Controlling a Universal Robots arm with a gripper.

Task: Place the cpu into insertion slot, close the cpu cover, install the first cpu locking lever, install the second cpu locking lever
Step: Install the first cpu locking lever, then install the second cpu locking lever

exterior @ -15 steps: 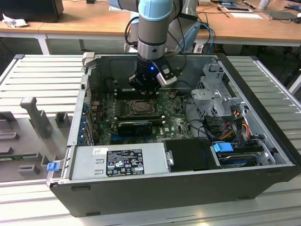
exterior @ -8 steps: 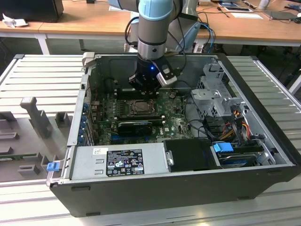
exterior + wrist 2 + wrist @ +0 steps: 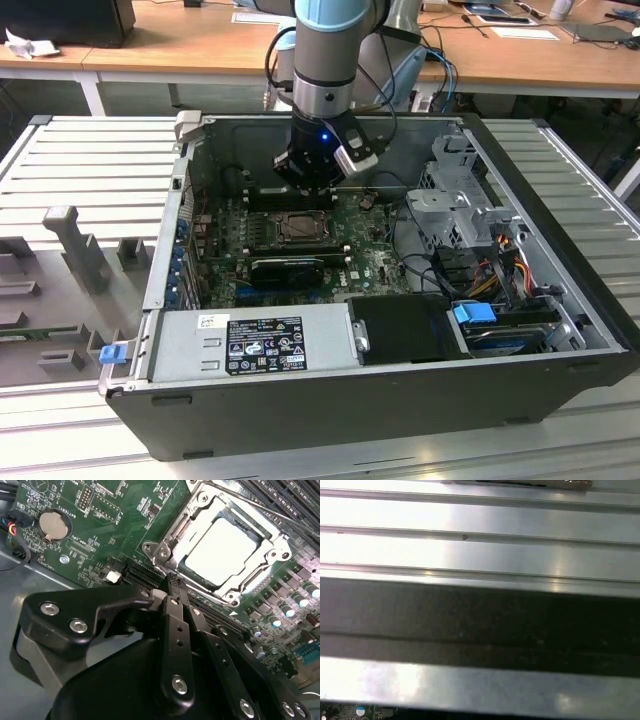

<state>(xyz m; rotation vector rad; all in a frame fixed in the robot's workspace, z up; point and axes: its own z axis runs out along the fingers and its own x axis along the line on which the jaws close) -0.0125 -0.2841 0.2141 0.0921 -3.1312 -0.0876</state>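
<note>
**CPU seated under its cover, gripper closed beside the socket**

In the exterior view the arm reaches down into an open computer case lying on a ribbed metal table. The gripper hangs over the green motherboard toward the far wall of the case, just behind the insertion slot.

The second wrist view looks past the black fingers, which are pressed together with nothing between them; their tips reach the socket's near edge by a black expansion slot. The cpu lies flat inside the insertion slot, its pale metal face showing through the window of the cpu cover, which rests down over it as a silvery frame. A thin metal lever runs along the socket's far side next to the long black memory slots. A round coin battery sits on the board well apart from the socket.

The first wrist view shows ribbed metal surface and a dark band of case wall.
</note>
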